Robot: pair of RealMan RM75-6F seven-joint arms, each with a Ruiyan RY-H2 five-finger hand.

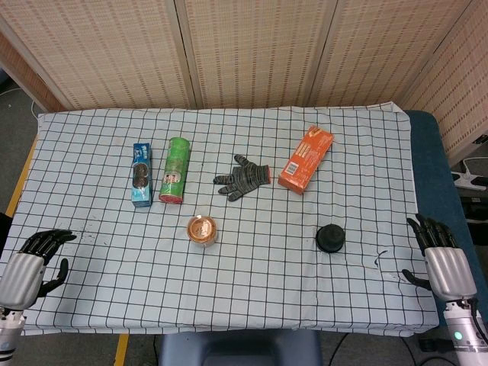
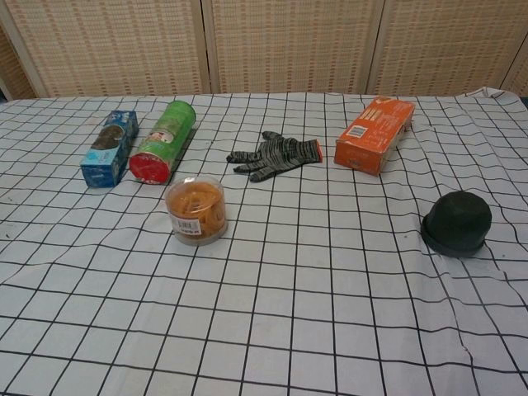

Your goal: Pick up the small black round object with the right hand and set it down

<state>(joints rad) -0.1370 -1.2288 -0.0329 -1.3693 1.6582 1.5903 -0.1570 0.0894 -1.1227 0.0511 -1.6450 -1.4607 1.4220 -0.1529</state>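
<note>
Checked cloth [image 2: 330, 330] covers the table; the black round object [image 2: 456, 223] looks matt, the knitted glove [image 2: 276, 155] rough, the orange box [image 2: 375, 134] glossy cardboard.

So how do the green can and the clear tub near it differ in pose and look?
The green can lies on its side, while the clear round tub stands upright. The can is long, opaque and has a red end; the tub is short, see-through, with orange contents. The tub sits nearer the robot. Both are cylindrical and rest on the checked cloth.
</note>
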